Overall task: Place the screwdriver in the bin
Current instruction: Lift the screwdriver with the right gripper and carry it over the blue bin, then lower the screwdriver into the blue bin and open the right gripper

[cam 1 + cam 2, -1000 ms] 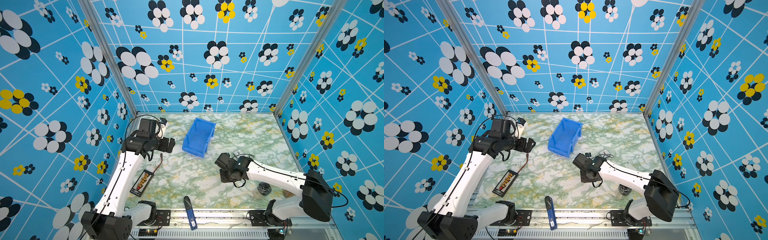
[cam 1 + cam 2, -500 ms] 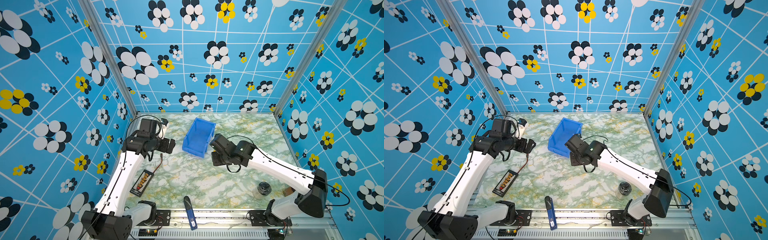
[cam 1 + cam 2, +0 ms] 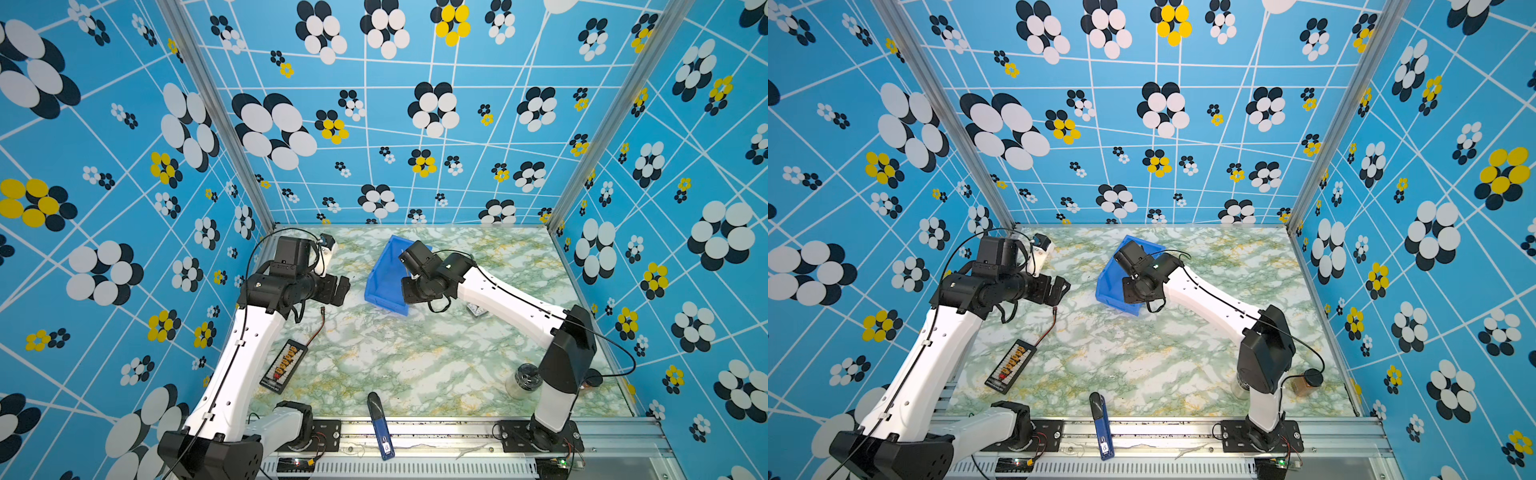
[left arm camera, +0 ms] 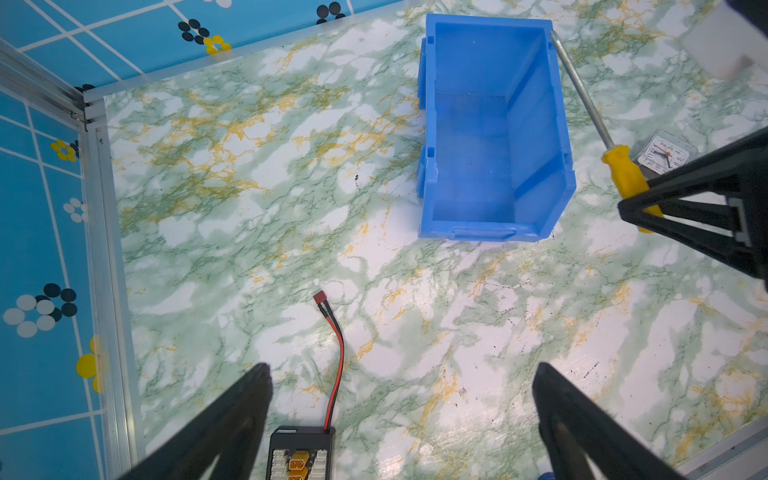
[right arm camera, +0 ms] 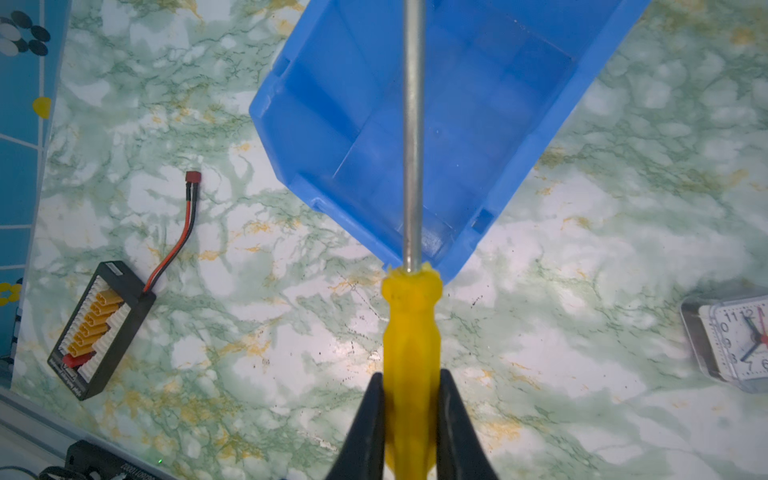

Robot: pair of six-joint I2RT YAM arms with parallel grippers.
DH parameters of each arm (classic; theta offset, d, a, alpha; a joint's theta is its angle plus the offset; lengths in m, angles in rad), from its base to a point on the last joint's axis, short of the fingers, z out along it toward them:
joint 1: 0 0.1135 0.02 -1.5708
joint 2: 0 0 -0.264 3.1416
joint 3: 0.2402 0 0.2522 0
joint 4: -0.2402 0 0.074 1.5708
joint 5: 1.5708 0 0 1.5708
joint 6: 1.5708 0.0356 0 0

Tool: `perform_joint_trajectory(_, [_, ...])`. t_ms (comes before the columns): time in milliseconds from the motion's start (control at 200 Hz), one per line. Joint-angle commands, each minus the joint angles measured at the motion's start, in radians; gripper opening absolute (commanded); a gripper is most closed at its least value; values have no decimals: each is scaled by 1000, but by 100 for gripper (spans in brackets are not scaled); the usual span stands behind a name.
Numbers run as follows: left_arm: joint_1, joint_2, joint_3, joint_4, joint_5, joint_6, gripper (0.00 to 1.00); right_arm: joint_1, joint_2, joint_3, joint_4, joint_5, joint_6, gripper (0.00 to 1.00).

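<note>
The screwdriver has a yellow handle and a bare metal shaft. My right gripper is shut on the handle. The shaft reaches out over the open top of the blue bin. In the left wrist view the screwdriver hangs along one long wall of the bin, with the right gripper near the low front. In both top views the right wrist hides the tool above the bin. My left gripper is open and empty, left of the bin.
A black charger board with a red-black lead lies at the left. A blue-and-black pen-like object sits at the front edge. A small clock lies right of the bin. A glass jar and a black-lidded jar stand front right.
My right arm has carried the screwdriver from the middle of the table back and leftward to the bin. The left arm has stayed where it was.
</note>
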Motion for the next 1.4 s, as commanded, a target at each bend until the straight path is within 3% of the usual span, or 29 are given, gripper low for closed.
perform_joint_trajectory(0, [-7, 2, 34, 1, 8, 14, 99, -20, 52, 72, 60, -27, 15, 18])
perform_joint_trajectory(405, [-8, 15, 52, 7, 18, 8, 99, -54, 233, 199, 123, -44, 101, 18])
perform_joint_trajectory(1399, [-8, 5, 33, 17, 43, -10, 99, -63, 399, 238, 230, -111, 228, 21])
